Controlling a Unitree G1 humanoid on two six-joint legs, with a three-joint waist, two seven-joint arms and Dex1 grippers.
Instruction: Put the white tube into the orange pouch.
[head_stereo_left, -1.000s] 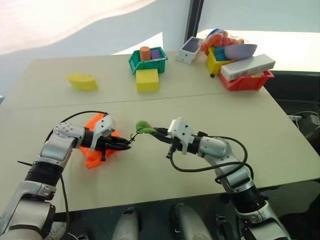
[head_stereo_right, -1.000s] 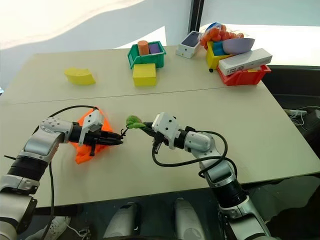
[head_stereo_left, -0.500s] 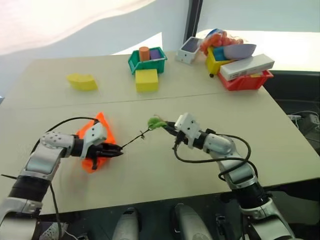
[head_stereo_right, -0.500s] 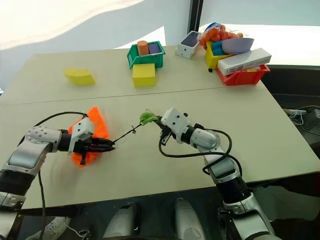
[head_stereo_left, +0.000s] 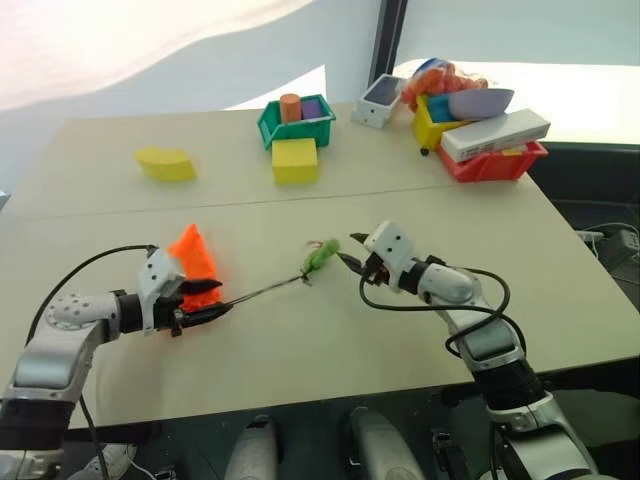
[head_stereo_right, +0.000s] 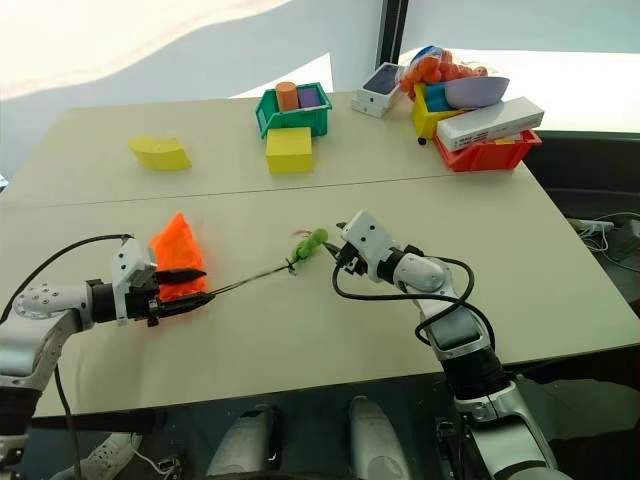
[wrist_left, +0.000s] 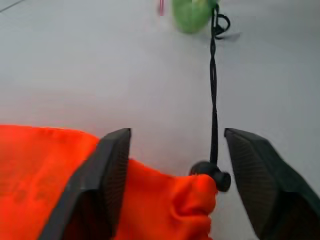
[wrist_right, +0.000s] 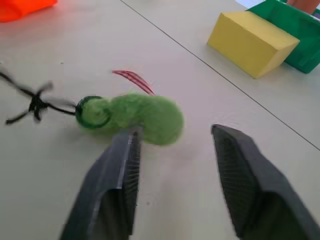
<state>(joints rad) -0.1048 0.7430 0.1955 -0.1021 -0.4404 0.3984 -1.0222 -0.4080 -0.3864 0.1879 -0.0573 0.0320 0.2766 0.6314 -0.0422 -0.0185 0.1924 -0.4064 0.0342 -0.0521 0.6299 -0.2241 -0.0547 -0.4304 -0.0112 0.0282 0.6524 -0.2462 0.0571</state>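
- We note the orange pouch (head_stereo_left: 193, 262), bright, bunched, peaked, on the table (head_stereo_left: 330, 345) at our left gripper (head_stereo_left: 215, 312), fingers apart.
- Black drawstring (head_stereo_left: 262, 292) runs to green tassel (head_stereo_left: 317, 257).
- Right gripper (head_stereo_left: 349, 255) released beside it.

Head stereo pair looks forward-down over the whole tabletop (head_stereo_left: 400, 330). Wrist cams sit low and close, facing each other. Both catch the green tassel (wrist_right: 145, 117).

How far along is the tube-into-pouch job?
Looks done: the pouch is cinched at its toggle, the drawstring lying straight out to the green tassel. No tube is visible, so whether it's inside can't be confirmed. In hand: nothing; left gripper and right gripper are both open. Left: apparently only pulling clear.
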